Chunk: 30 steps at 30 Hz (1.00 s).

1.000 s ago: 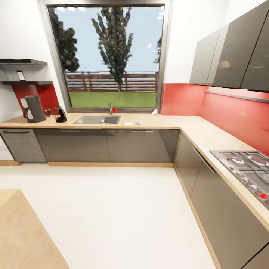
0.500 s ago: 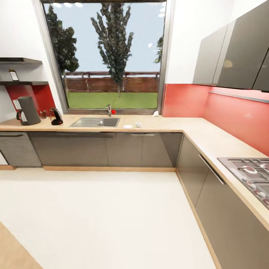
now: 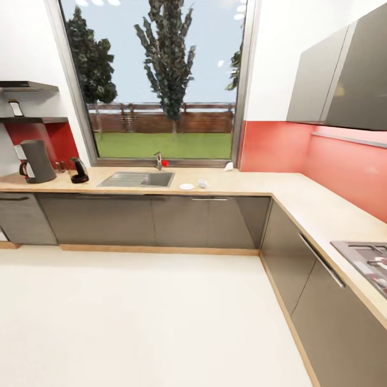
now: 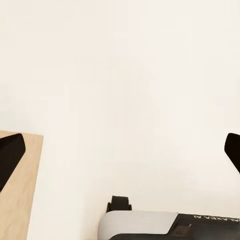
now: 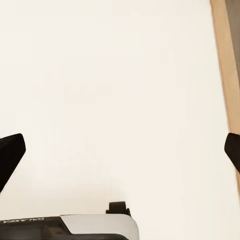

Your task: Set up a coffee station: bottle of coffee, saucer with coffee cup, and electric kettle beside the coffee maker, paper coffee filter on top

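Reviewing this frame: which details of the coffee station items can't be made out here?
- Bottle of coffee on the kitchen shelf, head view: too small and blurred for its cap or sides.
- Coffee cup beside the saucer: handle too small to make out.
- Stovetop: cut off by the right edge.
- Paper coffee filter: cannot be identified for certain.

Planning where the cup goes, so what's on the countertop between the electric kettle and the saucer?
In the head view, the inset steel sink with its tap lies between the electric kettle and the saucer; the rest of that countertop stretch is bare.
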{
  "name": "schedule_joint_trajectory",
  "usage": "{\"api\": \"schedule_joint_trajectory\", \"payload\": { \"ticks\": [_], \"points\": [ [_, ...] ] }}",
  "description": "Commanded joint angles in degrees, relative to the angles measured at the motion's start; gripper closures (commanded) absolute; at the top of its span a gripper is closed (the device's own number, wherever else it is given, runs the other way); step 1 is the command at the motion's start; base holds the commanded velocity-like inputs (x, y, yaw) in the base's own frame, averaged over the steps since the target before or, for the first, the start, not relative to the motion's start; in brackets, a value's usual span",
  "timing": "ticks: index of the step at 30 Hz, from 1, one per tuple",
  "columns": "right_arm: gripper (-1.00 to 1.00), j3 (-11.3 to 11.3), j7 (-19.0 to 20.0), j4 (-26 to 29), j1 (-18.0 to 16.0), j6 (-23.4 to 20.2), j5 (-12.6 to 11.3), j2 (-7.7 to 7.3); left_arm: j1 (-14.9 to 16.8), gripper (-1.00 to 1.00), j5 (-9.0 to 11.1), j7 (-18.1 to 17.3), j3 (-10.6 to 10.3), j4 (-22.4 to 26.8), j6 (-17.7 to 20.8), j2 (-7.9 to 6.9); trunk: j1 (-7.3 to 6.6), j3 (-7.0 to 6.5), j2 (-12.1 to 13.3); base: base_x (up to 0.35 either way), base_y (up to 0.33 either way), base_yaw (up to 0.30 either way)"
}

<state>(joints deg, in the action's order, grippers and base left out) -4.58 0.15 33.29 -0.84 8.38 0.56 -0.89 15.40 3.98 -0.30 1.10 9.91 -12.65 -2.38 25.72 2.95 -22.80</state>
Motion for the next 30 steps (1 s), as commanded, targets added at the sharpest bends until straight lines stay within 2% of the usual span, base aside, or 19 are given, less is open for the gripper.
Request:
{"api": "schedule_joint_trajectory", "payload": {
  "ticks": [1, 20, 30],
  "points": [
    [-1.0, -0.1, 0.0, 0.0, 0.0, 0.6, 0.1, 0.01, 0.0, -1.0, 0.4, -0.1, 0.0, -0.1, -0.2, 0.01, 0.07, 0.12, -0.1, 0.314, -0.113, 0.217],
    [-1.0, -0.1, -0.1, -0.1, 0.0, 0.9, 0.1, 0.01, 0.1, -1.0, 0.4, -0.1, 0.0, -0.1, -0.2, 0.01, 0.07, 0.12, -0.1, 0.293, -0.143, 0.013],
    [-1.0, -0.1, -0.2, -0.1, 0.0, 0.8, 0.1, 0.01, 0.1, -1.0, 0.4, -0.1, 0.0, -0.1, -0.2, 0.01, 0.07, 0.12, -0.1, 0.288, -0.026, 0.0]
  ]
}}
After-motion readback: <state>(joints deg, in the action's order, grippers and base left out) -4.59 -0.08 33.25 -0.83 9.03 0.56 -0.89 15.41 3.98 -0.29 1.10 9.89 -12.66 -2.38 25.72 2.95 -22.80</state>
